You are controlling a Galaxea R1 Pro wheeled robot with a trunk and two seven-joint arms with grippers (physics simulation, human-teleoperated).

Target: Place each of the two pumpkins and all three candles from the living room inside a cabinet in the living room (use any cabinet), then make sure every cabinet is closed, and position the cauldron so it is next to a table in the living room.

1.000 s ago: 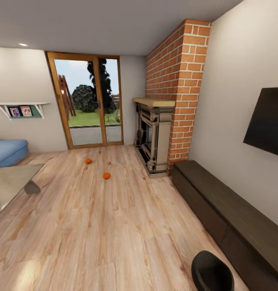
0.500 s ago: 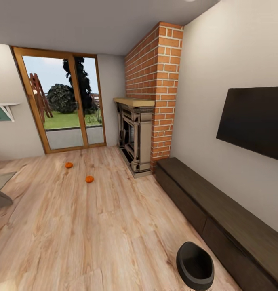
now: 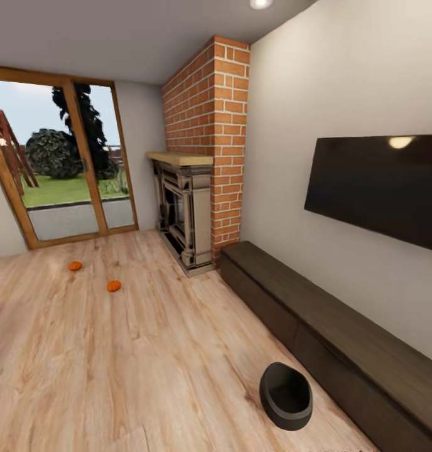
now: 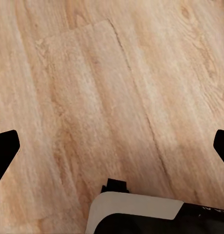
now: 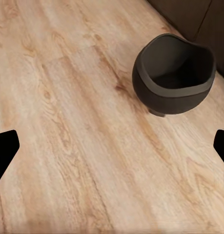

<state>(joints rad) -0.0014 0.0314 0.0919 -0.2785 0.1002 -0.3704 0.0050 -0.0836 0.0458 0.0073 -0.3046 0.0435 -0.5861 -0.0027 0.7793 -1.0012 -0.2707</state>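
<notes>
Camera's swung round to the right since a second ago, so the blue sofa, the wall shelf and the grey table have dropped out of the head view and more of the wall-mounted TV (image 3: 379, 188) is showing; the things themselves haven't budged as far as I can tell. Biggest thing going is the floor (image 3: 147, 351), pale wood-grain planks with a soft sheen, running up to the wood-framed glass door (image 3: 59, 169) with grass and bushes behind it. Along the right-hand wall sits the cabinet (image 3: 341, 339), long, low, matte dark brown, flat handleless fronts, all looking closed, with its far end just beside the tall red-brick chimney (image 3: 210, 138) and the ornate stone-coloured fireplace (image 3: 181, 210). Near the cabinet's front, but apart from it, stands the cauldron (image 3: 286, 395), a round dark-grey pot, smooth and matte with a thick rim, upright and hollow. From the right wrist view the cauldron (image 5: 173, 73) sits out ahead of the right gripper (image 5: 112, 146) and off toward one finger, not between them; that gripper's black fingertips peek in at the two sides of the picture, so it's spread wide, held above the planks and looking down at them. Left gripper (image 4: 112, 146) is the same deal, spread wide over bare planks, with a bit of white and black robot body under it. Smallest bits: the two pumpkins (image 3: 113, 286), little ribbed orange balls, lie on the open floor near the glass door, well apart from the cabinet and both grippers.
</notes>
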